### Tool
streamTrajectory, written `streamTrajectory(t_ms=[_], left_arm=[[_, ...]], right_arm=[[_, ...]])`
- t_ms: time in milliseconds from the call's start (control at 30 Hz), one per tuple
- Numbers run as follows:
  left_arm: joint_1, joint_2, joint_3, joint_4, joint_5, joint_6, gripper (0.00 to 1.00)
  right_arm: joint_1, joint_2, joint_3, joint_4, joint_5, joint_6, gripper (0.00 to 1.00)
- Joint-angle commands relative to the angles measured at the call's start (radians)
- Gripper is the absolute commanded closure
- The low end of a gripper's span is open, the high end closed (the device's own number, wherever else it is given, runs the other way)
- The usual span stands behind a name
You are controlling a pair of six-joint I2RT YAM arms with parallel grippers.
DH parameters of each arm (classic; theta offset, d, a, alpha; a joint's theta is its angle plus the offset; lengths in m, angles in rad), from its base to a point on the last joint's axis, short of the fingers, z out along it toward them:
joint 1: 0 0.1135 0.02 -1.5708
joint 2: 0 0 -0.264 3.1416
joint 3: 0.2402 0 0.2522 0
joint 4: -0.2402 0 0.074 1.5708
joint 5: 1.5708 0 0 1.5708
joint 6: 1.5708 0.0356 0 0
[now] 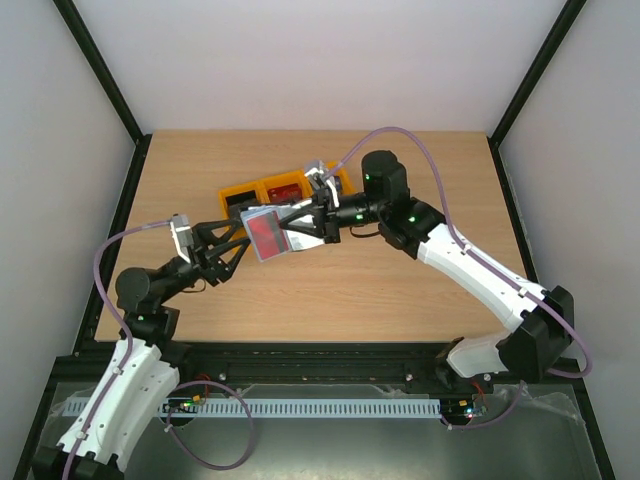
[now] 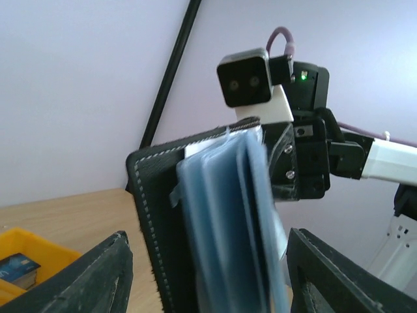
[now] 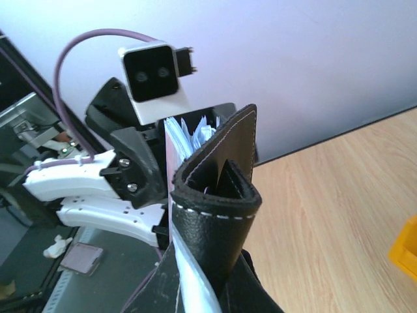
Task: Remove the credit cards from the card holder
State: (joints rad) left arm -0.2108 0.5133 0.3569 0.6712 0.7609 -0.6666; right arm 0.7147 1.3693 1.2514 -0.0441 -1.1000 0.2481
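Observation:
The black card holder [image 1: 270,236] hangs open in the air above the table's middle, between both grippers. A red card [image 1: 266,234] shows in its pocket. My right gripper [image 1: 303,226] is shut on its black cover flap [image 3: 218,215], which curls over the fingers [image 3: 163,287]. My left gripper [image 1: 238,240] is open, its fingers [image 2: 98,277] standing either side of the holder's blue-grey pockets [image 2: 225,222] with small gaps. A dark card [image 1: 238,203] and a red card [image 1: 285,191] lie in the yellow bin [image 1: 262,187]; a blue card [image 2: 16,268] shows there in the left wrist view.
The yellow bin's compartments sit behind the grippers at the table's centre back. Black frame posts rise at the table's corners [image 1: 100,70]. A yellow bin corner [image 3: 407,251] shows at the right edge of the right wrist view.

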Motion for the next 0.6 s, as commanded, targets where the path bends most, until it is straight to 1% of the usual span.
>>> streamTrajectory(t_ms=[0, 167, 300, 367, 500, 567], left_arm=[[-0.009, -0.005, 0.022, -0.004, 0.059, 0.055, 0.35], [0.028, -0.015, 0.028, 0.041, 0.066, 0.012, 0.35], [0.025, -0.009, 0.023, 0.010, 0.105, 0.057, 0.35], [-0.007, -0.002, 0.021, -0.004, 0.091, 0.065, 0.35], [-0.089, 0.034, 0.016, 0.020, 0.052, 0.021, 0.34], [-0.099, 0.048, 0.017, 0.022, 0.027, 0.017, 0.37]], right_arm=[[0.012, -0.022, 0.000, 0.082, -0.102, -0.003, 0.98], [0.012, -0.047, 0.024, -0.029, -0.100, -0.093, 0.98], [0.012, -0.049, 0.026, -0.026, -0.127, -0.080, 0.98], [0.013, -0.045, 0.026, -0.004, -0.135, -0.061, 0.98], [0.021, -0.024, 0.027, 0.010, -0.098, -0.050, 0.98], [0.029, -0.007, 0.040, 0.010, -0.114, -0.040, 0.98]])
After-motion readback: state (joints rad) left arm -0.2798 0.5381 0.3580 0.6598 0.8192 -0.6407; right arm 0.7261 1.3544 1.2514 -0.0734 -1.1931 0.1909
